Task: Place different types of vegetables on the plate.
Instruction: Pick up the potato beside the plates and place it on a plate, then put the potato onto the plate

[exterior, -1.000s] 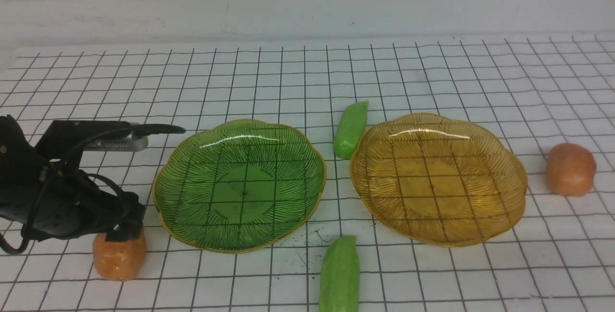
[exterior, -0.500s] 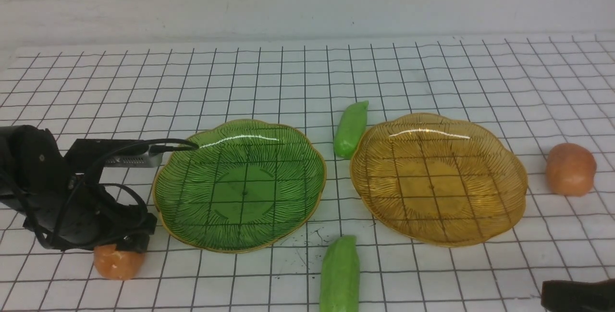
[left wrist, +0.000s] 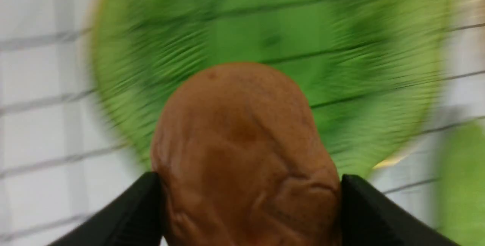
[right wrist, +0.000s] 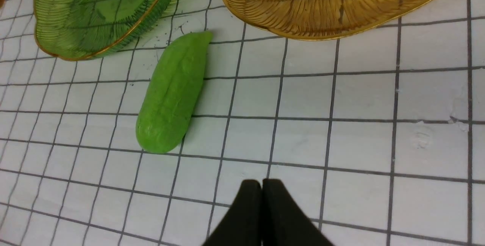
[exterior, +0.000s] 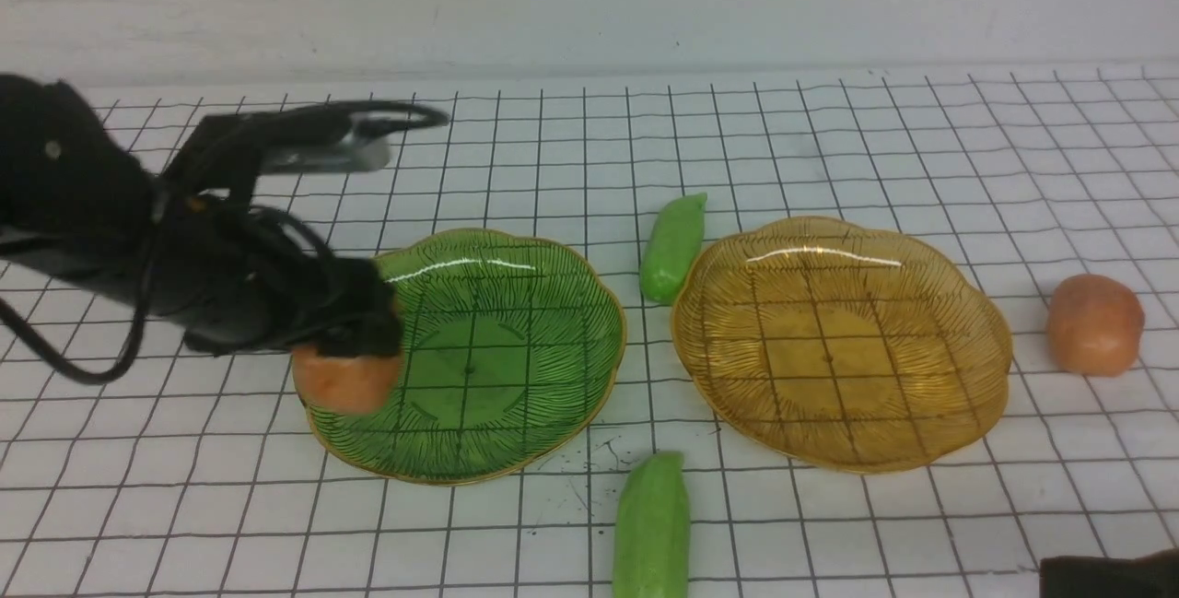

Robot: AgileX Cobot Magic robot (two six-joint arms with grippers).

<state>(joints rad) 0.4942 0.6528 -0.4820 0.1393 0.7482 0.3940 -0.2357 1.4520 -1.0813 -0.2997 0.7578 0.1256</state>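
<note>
My left gripper (exterior: pixel 355 349) is shut on an orange-brown potato (exterior: pixel 343 382) (left wrist: pixel 242 155) and holds it in the air over the left rim of the green plate (exterior: pixel 516 340). Its two black fingers (left wrist: pixel 363 208) press the potato's sides. A second potato (exterior: pixel 1094 324) lies right of the amber plate (exterior: pixel 884 285). One green cucumber (exterior: pixel 672 246) lies between the two plates, another (exterior: pixel 652 524) (right wrist: pixel 172 90) lies in front of them. My right gripper (right wrist: pixel 262 185) is shut and empty, low over the cloth right of the near cucumber; only a dark corner of it (exterior: pixel 1105 575) shows in the front view.
A white cloth with a black grid (exterior: pixel 829 137) covers the table up to a plain white wall at the back. The green plate (right wrist: pixel 94 11) and amber plate (right wrist: pixel 326 3) also show in the right wrist view.
My left gripper closed on the potato at the near left, lifted it off the cloth and carried it right to the green plate's rim. The right gripper's tip came into the front view.
</note>
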